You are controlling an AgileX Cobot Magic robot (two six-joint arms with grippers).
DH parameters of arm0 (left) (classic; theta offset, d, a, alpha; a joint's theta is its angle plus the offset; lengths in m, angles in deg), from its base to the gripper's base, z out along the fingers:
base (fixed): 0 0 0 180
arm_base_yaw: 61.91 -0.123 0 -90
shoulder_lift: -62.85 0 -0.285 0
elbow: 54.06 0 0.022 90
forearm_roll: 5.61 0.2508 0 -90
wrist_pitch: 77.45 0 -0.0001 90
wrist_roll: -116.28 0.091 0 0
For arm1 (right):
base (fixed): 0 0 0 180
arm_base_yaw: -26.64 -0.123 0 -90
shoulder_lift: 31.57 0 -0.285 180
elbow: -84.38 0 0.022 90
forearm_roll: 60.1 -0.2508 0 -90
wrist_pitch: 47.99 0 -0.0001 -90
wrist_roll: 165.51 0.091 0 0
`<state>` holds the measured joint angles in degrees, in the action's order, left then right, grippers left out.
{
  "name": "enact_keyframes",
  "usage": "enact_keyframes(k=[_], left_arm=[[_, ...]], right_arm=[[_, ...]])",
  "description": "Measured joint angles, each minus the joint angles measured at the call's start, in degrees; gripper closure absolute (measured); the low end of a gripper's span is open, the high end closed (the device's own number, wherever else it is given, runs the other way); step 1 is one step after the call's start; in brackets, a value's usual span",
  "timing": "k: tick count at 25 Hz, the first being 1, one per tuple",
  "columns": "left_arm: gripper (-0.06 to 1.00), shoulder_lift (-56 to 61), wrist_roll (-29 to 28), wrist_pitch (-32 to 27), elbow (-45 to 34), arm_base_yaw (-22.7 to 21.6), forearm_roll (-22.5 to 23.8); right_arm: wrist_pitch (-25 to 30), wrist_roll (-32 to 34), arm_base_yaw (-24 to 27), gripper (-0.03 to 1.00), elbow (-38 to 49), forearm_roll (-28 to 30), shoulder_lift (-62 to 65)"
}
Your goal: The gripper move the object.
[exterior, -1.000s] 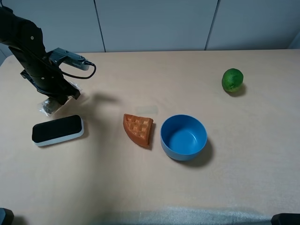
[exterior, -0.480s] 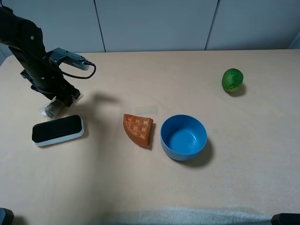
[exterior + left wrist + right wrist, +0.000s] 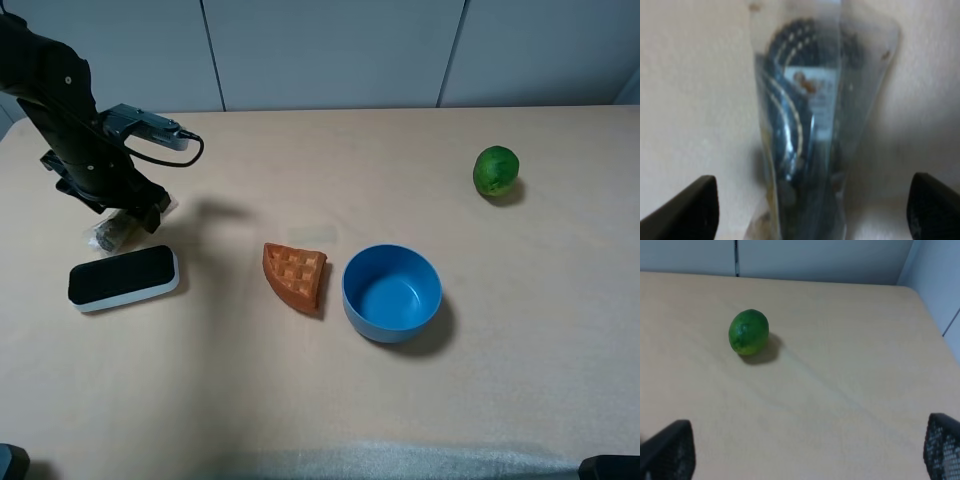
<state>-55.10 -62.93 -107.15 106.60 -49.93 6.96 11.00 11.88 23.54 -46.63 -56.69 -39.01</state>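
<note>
In the exterior high view your left end effector point(image 3: 128, 212) hangs right above the plastic packet point(image 3: 108, 234), which lies on the worktop point(image 3: 320, 400) just beyond the whiteboard eraser point(image 3: 123, 277); the waffle wedge point(image 3: 295, 276), blue bowl point(image 3: 392, 292) and lime point(image 3: 496, 171) sit well apart, so the approach looks unobstructed; in the left wrist view you see the packet point(image 3: 810, 125) centred between the two spread fingertips point(image 3: 687, 207), neither touching it, likely lined up for a pinch; it is crinkly, clear, with dark coiled contents and a small label; in the right wrist view your right end effector point(image 3: 805, 460) is spread too, idle near the lime point(image 3: 748, 332)
</note>
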Motion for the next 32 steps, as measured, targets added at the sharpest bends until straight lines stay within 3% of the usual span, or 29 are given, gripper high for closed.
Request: enact_keyframes(k=[5,12,19,27,32], left_arm=[[0.12,3.17,-0.16,-1.27,0.0,0.0,-0.05],[0.12,17.48,-0.41,-2.98,0.0,-0.25,-0.05],[0.12,35.44,-2.63,-12.57,-0.1,-0.8,0.2],[0.12,56.18,-2.2,-22.99,-0.44,-9.54,0.63],[0.12,67.24,-2.07,-26.02,-4.39,-10.69,0.61]], right_arm=[[0.0,0.0,0.0,0.27,0.0,0.0,0.0],[0.0,0.0,0.0,0.27,0.0,0.0,0.0],[0.0,0.0,0.0,0.27,0.0,0.0,0.0],[0.0,0.0,0.0,0.27,0.0,0.0,0.0],[0.0,0.0,0.0,0.27,0.0,0.0,0.0]])
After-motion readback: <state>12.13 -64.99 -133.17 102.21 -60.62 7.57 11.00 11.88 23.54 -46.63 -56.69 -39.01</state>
